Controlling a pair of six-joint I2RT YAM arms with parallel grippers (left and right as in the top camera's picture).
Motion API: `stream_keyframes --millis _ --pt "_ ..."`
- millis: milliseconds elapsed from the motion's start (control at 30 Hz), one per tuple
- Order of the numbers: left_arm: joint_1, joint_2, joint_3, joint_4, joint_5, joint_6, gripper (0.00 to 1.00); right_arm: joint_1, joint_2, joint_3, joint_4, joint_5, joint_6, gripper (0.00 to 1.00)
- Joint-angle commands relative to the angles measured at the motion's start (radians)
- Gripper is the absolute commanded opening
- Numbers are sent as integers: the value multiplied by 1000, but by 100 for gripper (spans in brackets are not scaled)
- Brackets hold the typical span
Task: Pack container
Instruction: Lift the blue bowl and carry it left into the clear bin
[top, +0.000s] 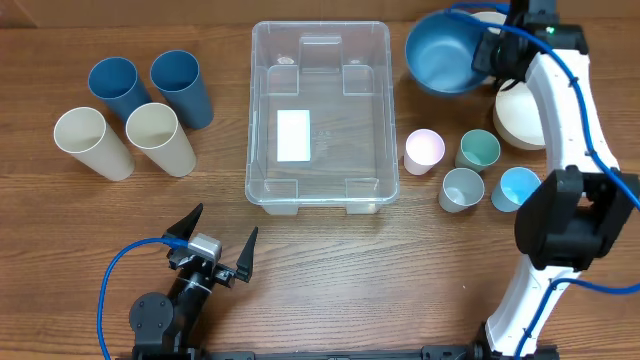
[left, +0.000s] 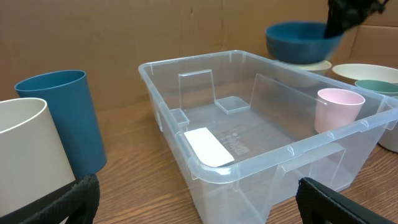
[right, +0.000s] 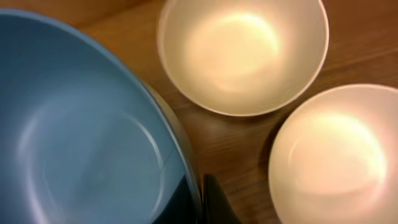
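Four tall cups (top: 160, 135) stand at the left; nearer, the left gripper (top: 223, 225) sits with fingers spread wide. The clear container (top: 340, 130) rests at the table's centre; small cups (top: 480, 150) stand just right of it. At the far right, the right gripper (top: 487, 50) clamps a blue bowl (top: 445, 55) by its rim, beside cream bowls (top: 520, 118).

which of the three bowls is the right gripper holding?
The large blue plastic bowl: the right gripper clamps its rim. The two cream round bowls sit untouched on the wooden table.

The container (left: 280, 155) sat on the bench (left: 130, 155), a white label (left: 208, 146) on its floor. A blue cup (left: 62, 118) and a cream cup (left: 28, 152) stood to its left, a pink cup (left: 336, 109) beyond its right wall, and a blue bowl (left: 298, 42) behind.
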Motion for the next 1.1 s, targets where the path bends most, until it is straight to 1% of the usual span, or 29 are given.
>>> stream_keyframes --millis 0,100,233,467,700,1067 --pt "7 -8 -3 1 15 -3 100 43 -113 92 -21 -119 4 4" --pt "7 -8 -3 0 14 -3 100 111 -163 95 -24 -206 -6 4" --pt "7 -8 -3 1 15 -3 100 243 -175 91 -20 -202 -6 4" --pt "7 -8 -3 1 15 -3 100 405 -142 57 82 -71 -3 4" --pt "7 -8 -3 1 14 -3 100 426 5 57 148 -61 13 4" --pt "7 -8 -3 1 14 -3 100 426 158 57 204 -31 13 4"
